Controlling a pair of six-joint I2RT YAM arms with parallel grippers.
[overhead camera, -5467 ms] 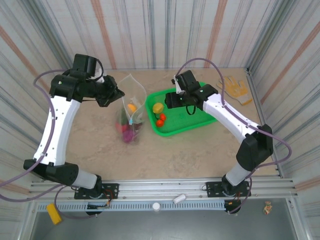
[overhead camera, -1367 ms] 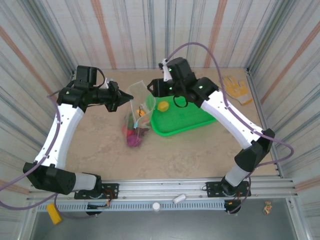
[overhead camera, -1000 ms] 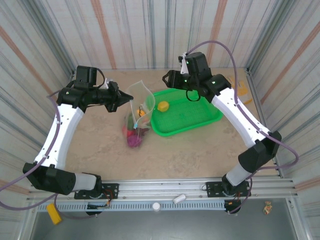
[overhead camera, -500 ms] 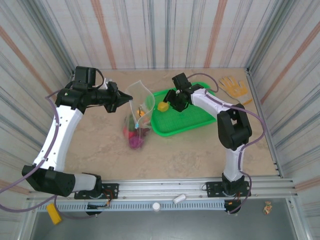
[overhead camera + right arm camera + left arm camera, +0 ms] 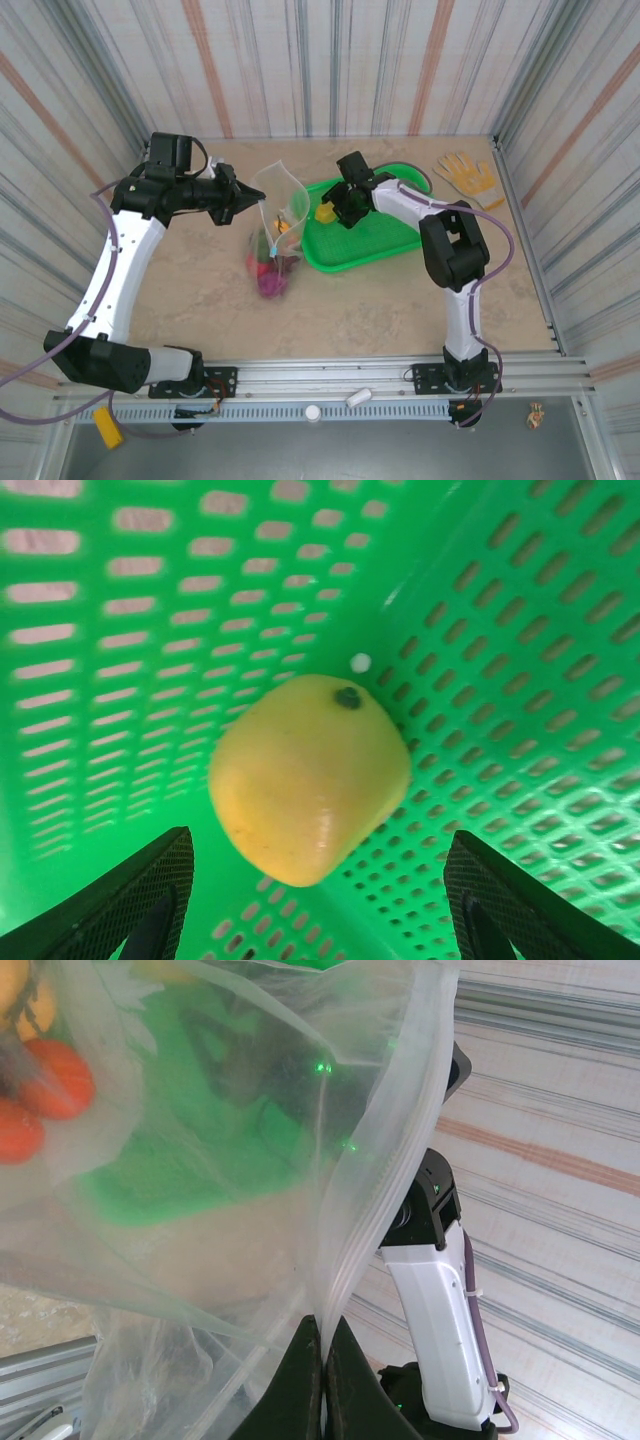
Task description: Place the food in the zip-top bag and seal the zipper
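Striped corrugated walls (image 5: 320, 60) enclose a beige, marbled tabletop (image 5: 350, 310).

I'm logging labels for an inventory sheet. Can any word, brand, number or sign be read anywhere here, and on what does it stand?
None can be read.
The zip-top bag, the green tray, the yellow toy fruit and the yellow glove carry no print that I can see.
The white arm links bear no marking legible at this size.

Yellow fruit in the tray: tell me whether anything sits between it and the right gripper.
Nothing visible does. The right gripper is open, facing the yellow fruit, which lies bare on the green tray.
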